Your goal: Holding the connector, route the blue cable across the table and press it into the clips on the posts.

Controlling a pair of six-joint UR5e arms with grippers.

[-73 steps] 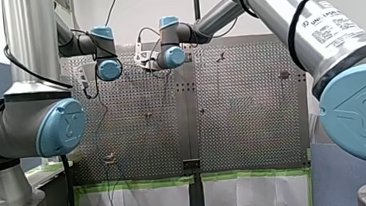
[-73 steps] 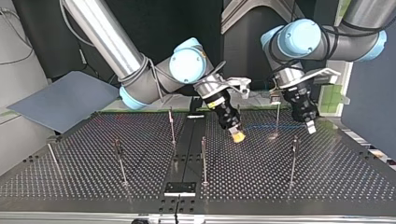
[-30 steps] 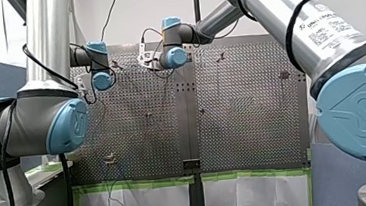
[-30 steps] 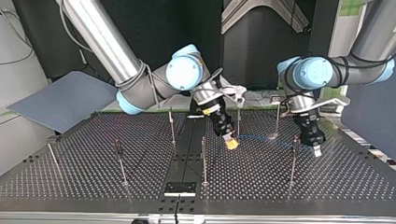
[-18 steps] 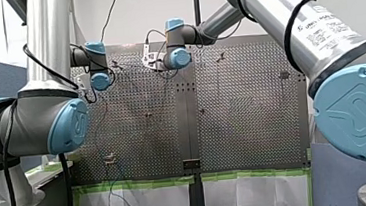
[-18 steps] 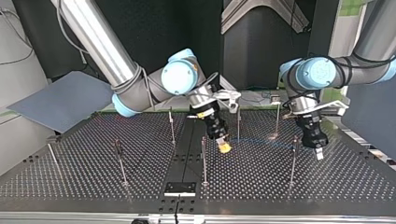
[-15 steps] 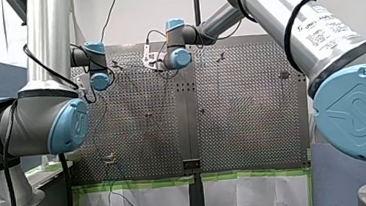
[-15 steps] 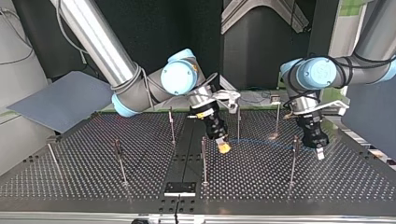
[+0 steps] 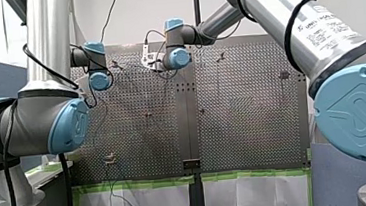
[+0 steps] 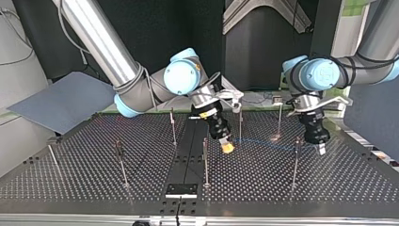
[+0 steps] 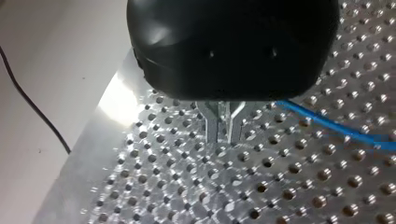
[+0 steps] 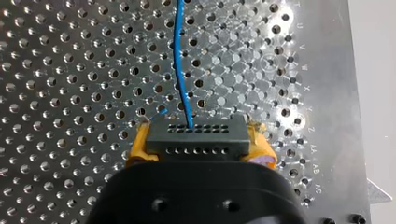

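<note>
Both grippers have come nearer in the top view. The right gripper [image 10: 227, 147] pinches the connector [image 12: 197, 137] near a post [image 10: 205, 160]; the left gripper [image 10: 321, 149], fingers pressed together, grips the cable [image 10: 268, 143] strung between them, so clipping looks next

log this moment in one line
right end effector: shut on connector | left end effector: shut on blue cable | blue cable: spans between them
</note>
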